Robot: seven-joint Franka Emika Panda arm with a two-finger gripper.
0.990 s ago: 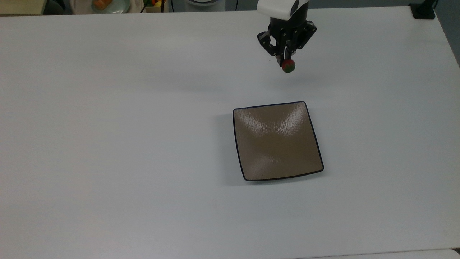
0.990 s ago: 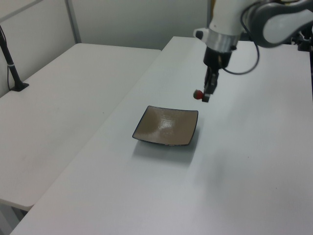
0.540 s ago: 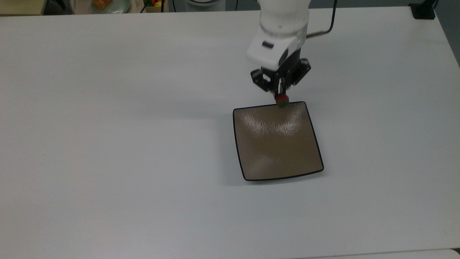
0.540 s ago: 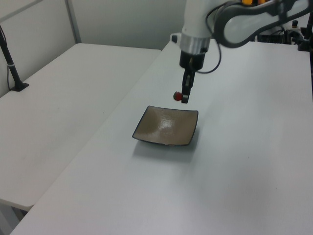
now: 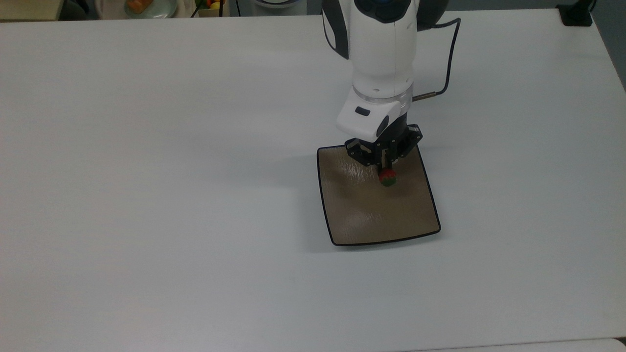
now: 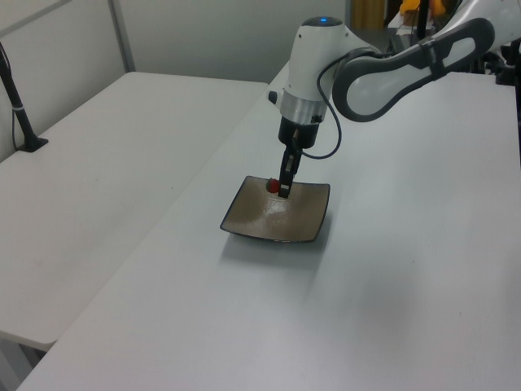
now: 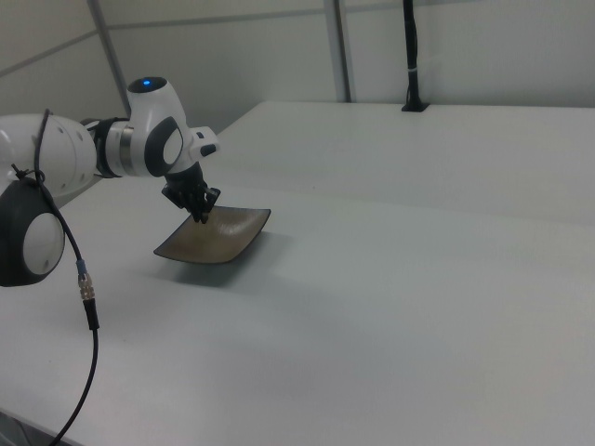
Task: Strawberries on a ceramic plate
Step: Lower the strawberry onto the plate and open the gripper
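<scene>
A square brown plate (image 5: pixel 376 220) with a dark rim lies on the white table (image 5: pixel 146 171). My gripper (image 5: pixel 386 175) hangs over the plate's far half, shut on a small red strawberry (image 5: pixel 388 178) with a green cap. In the left view the strawberry (image 6: pixel 274 186) sits at the fingertips just above the plate (image 6: pixel 277 218), and the gripper (image 6: pixel 279 187) points down at a slight tilt. In the right view the gripper (image 7: pixel 199 217) hovers over the plate (image 7: pixel 209 242), and the berry is hidden behind the fingers.
A dark cable (image 5: pixel 447 63) loops off the arm's wrist. At the top view's far left edge stand a dish and some fruit (image 5: pixel 146 6). A black post base (image 5: pixel 576 14) sits at the table's far right corner.
The arm has carried the strawberry from beyond the plate's far edge to over the plate, and lower. The plate has not moved.
</scene>
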